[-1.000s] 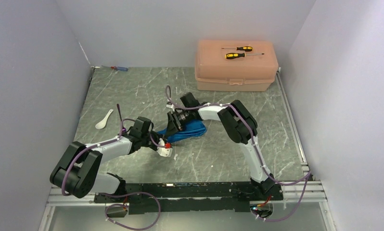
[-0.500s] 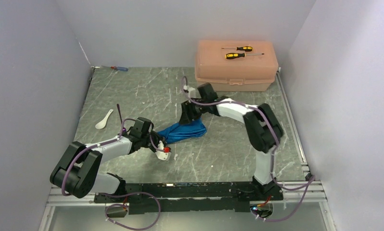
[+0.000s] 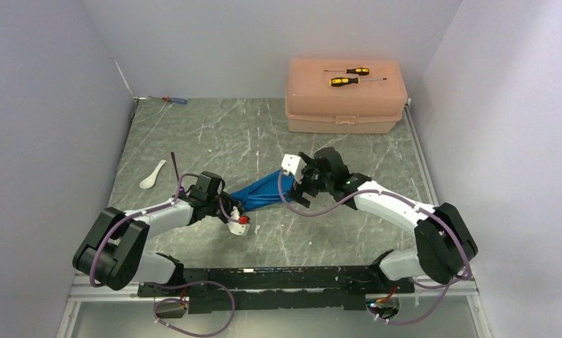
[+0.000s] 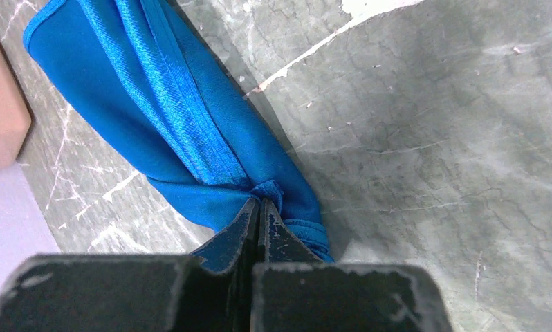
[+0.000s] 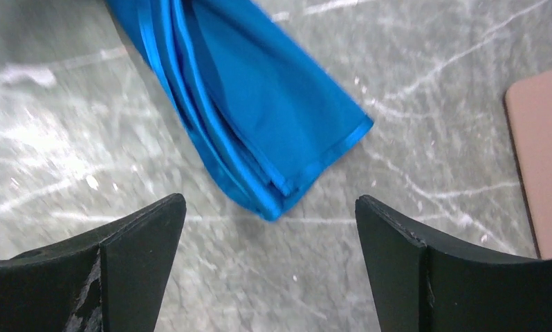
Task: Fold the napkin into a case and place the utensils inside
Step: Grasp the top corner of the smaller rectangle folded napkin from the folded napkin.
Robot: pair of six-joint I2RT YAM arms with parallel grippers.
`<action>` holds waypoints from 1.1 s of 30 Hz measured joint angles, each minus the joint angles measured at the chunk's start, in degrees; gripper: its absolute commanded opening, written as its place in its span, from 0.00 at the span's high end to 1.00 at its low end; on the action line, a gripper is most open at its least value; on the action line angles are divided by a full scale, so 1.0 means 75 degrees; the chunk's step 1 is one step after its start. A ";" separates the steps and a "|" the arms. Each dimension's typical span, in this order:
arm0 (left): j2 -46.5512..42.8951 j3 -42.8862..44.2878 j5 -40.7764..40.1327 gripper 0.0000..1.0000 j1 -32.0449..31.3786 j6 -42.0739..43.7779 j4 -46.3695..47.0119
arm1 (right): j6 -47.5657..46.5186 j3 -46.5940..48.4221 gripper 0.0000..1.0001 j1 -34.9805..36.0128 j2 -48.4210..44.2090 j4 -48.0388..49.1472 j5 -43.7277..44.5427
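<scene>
The blue napkin (image 3: pixel 260 191) lies mid-table, folded lengthwise into a narrow bunched strip (image 4: pixel 176 117). My left gripper (image 4: pixel 259 202) is shut on its near-left end, and cloth puckers at the fingertips (image 3: pixel 230 206). My right gripper (image 5: pixel 270 199) hangs open just above the strip's other end (image 5: pixel 259 104), with nothing between its fingers (image 3: pixel 299 189). The white spoon (image 3: pixel 151 176) and dark purple fork (image 3: pixel 173 163) lie on the table at the left, apart from the cloth.
A peach plastic box (image 3: pixel 345 105) stands at the back right with two yellow-and-black screwdrivers (image 3: pixel 350 77) on its lid. A small blue-and-red screwdriver (image 3: pixel 174 100) lies in the back left corner. Grey walls close in on three sides.
My right gripper has opened wide and let go of the napkin. Its arm has swung from over the cloth to the right. The left gripper has stayed put.
</scene>
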 measured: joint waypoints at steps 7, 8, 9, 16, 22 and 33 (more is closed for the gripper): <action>-0.0082 0.0064 0.0017 0.97 -0.0003 -0.0006 -0.0297 | -0.1341 -0.0119 0.04 0.0629 0.0530 -0.0921 0.1099; -0.0087 0.0076 0.0017 0.97 -0.0003 -0.0009 -0.0347 | -0.1448 -0.0152 0.04 0.0688 0.0574 -0.0941 0.1142; -0.0099 0.0090 0.0017 0.97 0.0000 -0.0015 -0.0396 | -0.1568 -0.0192 0.04 0.0734 0.0612 -0.0941 0.1163; -0.0166 0.0093 0.0017 0.97 0.0000 -0.0023 -0.0551 | -0.2320 -0.0108 0.07 0.0790 0.1527 -0.0755 0.1326; -0.0195 0.0093 0.0015 0.97 0.0000 -0.0023 -0.0609 | -0.2798 0.0105 0.31 0.0801 0.2014 0.0154 0.1795; -0.0204 0.0093 0.0009 0.97 0.0017 -0.0017 -0.0638 | -0.2841 0.0242 0.82 0.0813 0.2296 -0.0108 0.1673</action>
